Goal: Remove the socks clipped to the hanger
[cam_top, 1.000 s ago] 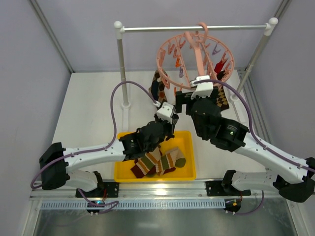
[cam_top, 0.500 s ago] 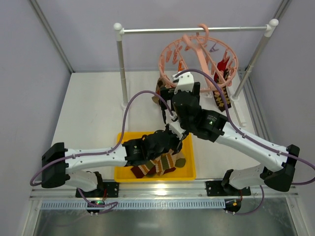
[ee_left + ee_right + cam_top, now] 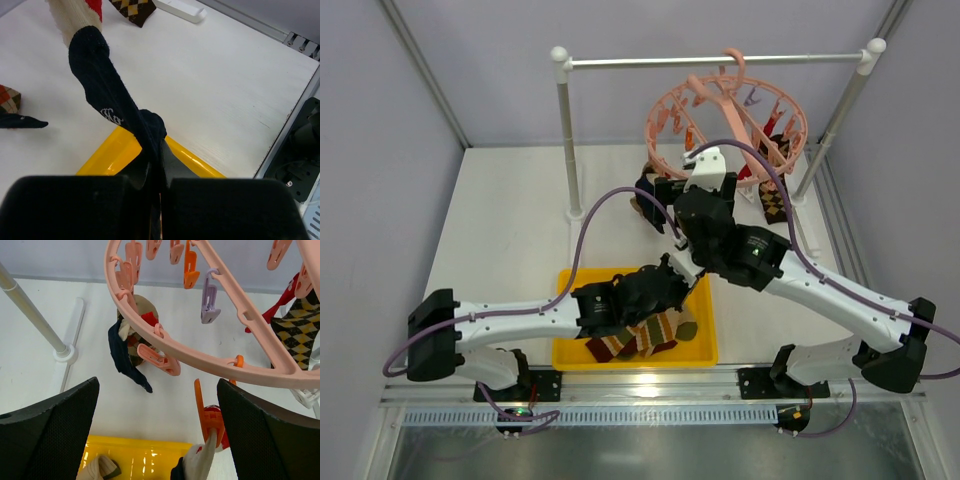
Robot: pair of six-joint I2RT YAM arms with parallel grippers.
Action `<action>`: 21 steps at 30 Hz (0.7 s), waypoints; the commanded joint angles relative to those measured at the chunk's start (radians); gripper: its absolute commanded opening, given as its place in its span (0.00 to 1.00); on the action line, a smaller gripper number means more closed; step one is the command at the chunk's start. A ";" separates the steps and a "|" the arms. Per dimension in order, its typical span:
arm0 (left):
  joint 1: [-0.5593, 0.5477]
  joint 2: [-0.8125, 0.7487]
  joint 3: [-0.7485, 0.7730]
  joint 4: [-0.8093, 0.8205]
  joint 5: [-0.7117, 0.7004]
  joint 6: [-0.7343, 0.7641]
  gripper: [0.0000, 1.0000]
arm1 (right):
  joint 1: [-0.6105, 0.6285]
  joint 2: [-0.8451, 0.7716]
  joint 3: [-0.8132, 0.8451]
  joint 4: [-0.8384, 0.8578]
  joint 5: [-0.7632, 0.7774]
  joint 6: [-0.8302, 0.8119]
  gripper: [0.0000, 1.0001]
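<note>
The navy sock [image 3: 107,107] is pinched by the tightly closed left gripper [image 3: 160,170] above the far rim of the yellow tray [image 3: 107,150]. The right gripper [image 3: 157,385] is spread wide just under the hanger [image 3: 200,357], hung near the middle of the bar; an argyle sock [image 3: 297,335] is seen clipped there.

Glossy plastic hanger [image 3: 210,360]; matt knitted navy sock [image 3: 100,90].

The white table [image 3: 500,230] carries a yellow tray [image 3: 563,352], which sits directly under the left claw [image 3: 157,172]. One white stand foot [image 3: 67,353] rests on the table, well to the left of the right claw [image 3: 157,385]. The other foot [image 3: 798,197] stands to that claw's right.
</note>
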 commanded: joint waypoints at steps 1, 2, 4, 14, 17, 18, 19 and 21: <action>-0.006 -0.005 0.080 0.068 0.000 0.011 0.00 | 0.019 -0.019 -0.025 -0.089 0.061 0.035 1.00; -0.006 0.000 0.083 0.064 0.000 0.009 0.00 | 0.022 -0.024 -0.033 -0.091 0.066 0.035 1.00; -0.006 0.003 0.089 0.061 0.000 0.012 0.00 | 0.023 -0.036 -0.037 -0.085 0.064 0.035 0.99; -0.006 0.029 0.108 0.051 -0.005 0.017 0.00 | 0.069 -0.054 -0.044 -0.068 0.089 0.015 1.00; -0.006 0.034 0.112 0.051 -0.008 0.020 0.00 | 0.088 -0.067 -0.042 -0.063 0.100 0.006 1.00; -0.006 0.034 0.112 0.051 -0.007 0.018 0.00 | 0.091 -0.067 -0.045 -0.063 0.100 0.006 1.00; -0.006 0.035 0.112 0.053 -0.006 0.020 0.00 | 0.091 -0.068 -0.045 -0.062 0.101 0.003 1.00; -0.005 0.035 0.112 0.051 -0.005 0.017 0.00 | 0.092 -0.062 -0.050 -0.063 0.113 0.004 1.00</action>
